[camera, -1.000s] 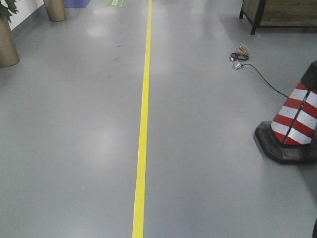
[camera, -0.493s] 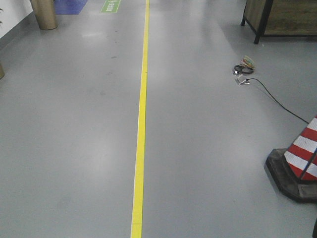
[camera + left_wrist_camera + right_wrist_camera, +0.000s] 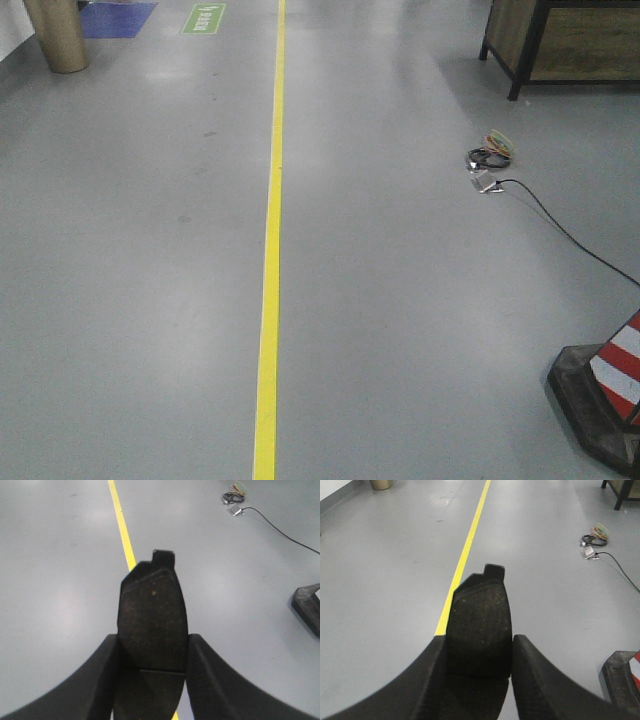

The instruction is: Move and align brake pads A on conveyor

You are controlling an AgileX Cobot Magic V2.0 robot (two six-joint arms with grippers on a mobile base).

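Left-held brake pad [image 3: 152, 625]: dark grey-brown, flat, oblong, rough-faced. Pinched by its long edges between the two black curved fingers [image 3: 100, 680] of the left gripper [image 3: 152, 652]. Jaws closed on it, in the air above the floor. Small square tab at 12 o'clock, thin groove across near the finger roots.

Right-held brake pad [image 3: 480, 630]: same look, same tab at 12 o'clock. Clamped the same way between the black curved fingers [image 3: 532, 680] of the right gripper [image 3: 480, 645]. Jaws tight against both long edges, also held in the air above the floor.

Narrow yellow painted floor line [image 3: 268, 300] under both pads, running 6 to 12 o'clock in the front view.

Red-and-white striped traffic cone on a black base [image 3: 605, 400] at 4 o'clock in the front view, cut by the frame edge, well apart from the line. Base corner only at 3 o'clock in the left wrist view, at 4 o'clock in the right wrist view.

Small coil of coloured wires with a grey box [image 3: 488, 158] at 2 o'clock. Thin black cable [image 3: 570, 240] from it along the floor towards the cone side.

Dark wood cabinet on a black metal frame [image 3: 560, 40] at 1 o'clock. Tan round column [image 3: 58, 35] at 11 o'clock, with a blue floor patch [image 3: 118, 18] and a green floor sign [image 3: 203, 18] just beside it.

Smooth glossy grey floor [image 3: 130, 300] everywhere, soft light reflections, a few faint scuffs.
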